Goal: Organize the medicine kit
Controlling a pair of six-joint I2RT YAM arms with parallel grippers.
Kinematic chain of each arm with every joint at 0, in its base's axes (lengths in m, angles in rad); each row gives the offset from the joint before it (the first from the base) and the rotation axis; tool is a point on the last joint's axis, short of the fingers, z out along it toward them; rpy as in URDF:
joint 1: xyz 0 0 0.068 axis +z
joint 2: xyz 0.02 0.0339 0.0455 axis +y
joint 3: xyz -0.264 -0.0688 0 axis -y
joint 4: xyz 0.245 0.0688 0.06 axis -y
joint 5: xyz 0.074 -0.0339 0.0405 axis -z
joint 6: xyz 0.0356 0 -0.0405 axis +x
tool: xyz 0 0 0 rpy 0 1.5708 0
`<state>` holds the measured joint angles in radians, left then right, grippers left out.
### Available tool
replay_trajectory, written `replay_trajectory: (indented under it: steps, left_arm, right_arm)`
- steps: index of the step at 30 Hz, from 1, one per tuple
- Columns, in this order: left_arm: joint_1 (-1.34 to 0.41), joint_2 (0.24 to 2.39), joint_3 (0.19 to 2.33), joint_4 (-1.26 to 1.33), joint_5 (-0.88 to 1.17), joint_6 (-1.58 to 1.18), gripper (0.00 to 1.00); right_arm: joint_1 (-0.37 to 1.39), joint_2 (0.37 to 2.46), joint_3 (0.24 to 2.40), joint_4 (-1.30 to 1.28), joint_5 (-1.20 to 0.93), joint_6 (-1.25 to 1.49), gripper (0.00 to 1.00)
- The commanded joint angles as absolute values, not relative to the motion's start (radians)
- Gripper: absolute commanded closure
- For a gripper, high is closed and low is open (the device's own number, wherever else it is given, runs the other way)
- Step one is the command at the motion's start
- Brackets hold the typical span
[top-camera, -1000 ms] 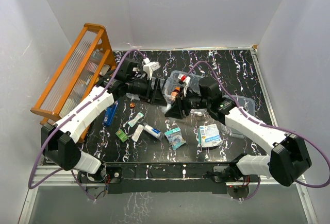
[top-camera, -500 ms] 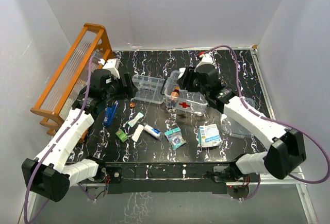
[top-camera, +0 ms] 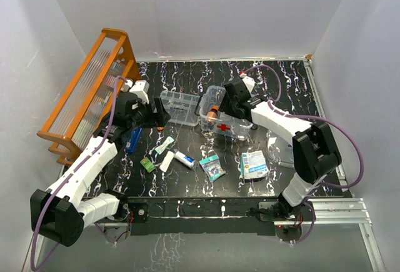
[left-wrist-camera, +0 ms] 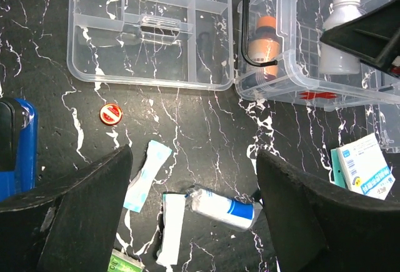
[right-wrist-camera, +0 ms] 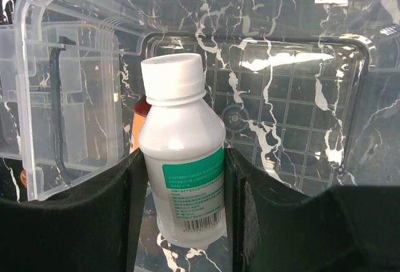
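The white bottle [right-wrist-camera: 181, 115] pinched in the right gripper [right-wrist-camera: 182, 159] is in view from cap to base, its sides covered by the fingers and its label print too small to read. Behind it, only a sliver of an orange bottle [right-wrist-camera: 139, 128] shows. Left of the wide-spread left gripper [left-wrist-camera: 194, 154], a blue item [left-wrist-camera: 26, 153] is cut by the frame and cannot be named. A green packet [left-wrist-camera: 122, 262] by its left finger is clipped below. Ahead and to the right, the medicine kit [left-wrist-camera: 275, 90] runs out of frame

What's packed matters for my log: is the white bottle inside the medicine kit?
Inside: the white bottle is within the clear walls of the medicine kit, clamped by the right gripper.
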<state>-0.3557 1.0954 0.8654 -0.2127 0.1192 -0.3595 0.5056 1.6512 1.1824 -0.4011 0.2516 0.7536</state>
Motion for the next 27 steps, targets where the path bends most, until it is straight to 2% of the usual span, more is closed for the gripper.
replay_trajectory:
  steps: [1, 14, 22, 27]
  left_arm:
    - [-0.358, 1.055, 0.851, -0.169, 0.151, -0.358, 0.21]
    - [-0.357, 1.057, 0.866, -0.212, 0.097, -0.333, 0.2]
    - [-0.357, 1.065, 0.87, -0.219, 0.098, -0.321, 0.2]
    - [-0.357, 1.07, 0.871, -0.221, 0.1, -0.318, 0.2]
  right_arm:
    - [0.509, 1.692, 1.256, -0.387, 0.254, 0.816, 0.72]
    - [0.548, 1.836, 1.326, -0.456, 0.221, 0.908, 0.66]
    - [0.549, 1.868, 1.346, -0.491, 0.202, 0.918, 0.47]
    - [0.549, 1.85, 1.353, -0.481, 0.194, 0.891, 0.44]
